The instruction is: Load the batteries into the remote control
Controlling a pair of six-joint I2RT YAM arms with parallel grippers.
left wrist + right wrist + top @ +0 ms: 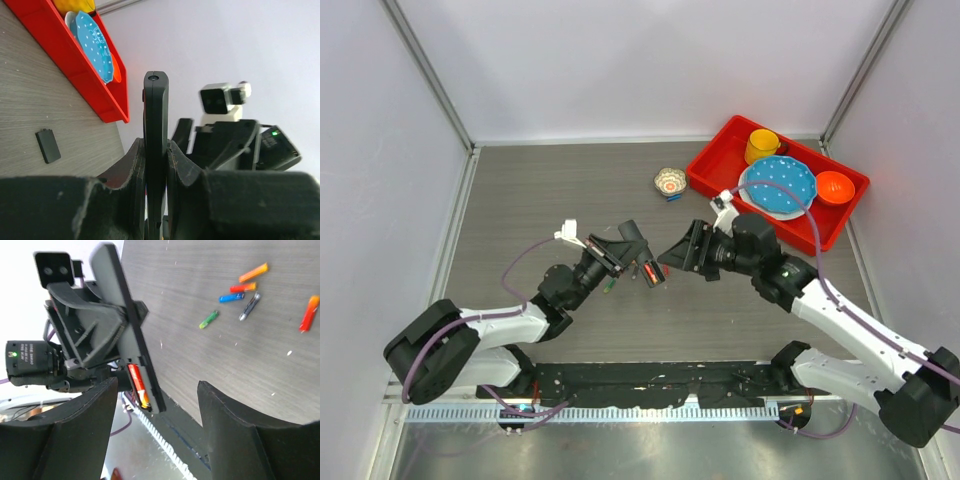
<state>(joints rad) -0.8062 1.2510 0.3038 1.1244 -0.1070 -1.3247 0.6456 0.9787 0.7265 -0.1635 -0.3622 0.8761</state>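
My left gripper (632, 252) is shut on the remote control (649, 270), a slim black bar held off the table. In the left wrist view the remote (156, 115) stands edge-on between the fingers (125, 170). In the right wrist view the remote (125, 325) shows its recess with a red battery (137, 385) lying in it. My right gripper (157, 395) is open and empty, facing the remote's end from close by, and also shows in the top view (678, 256). Loose batteries lie on the table: orange (253, 272), red (243, 287), blue (232, 297), green (209, 319), grey (249, 306).
Another orange-red battery (309, 313) lies apart. A small flat black cover (48, 145) lies on the table. A red tray (720, 170) at the back right holds a yellow cup (761, 146), blue plate (778, 187) and orange bowl (834, 187). A small patterned bowl (670, 182) stands beside it.
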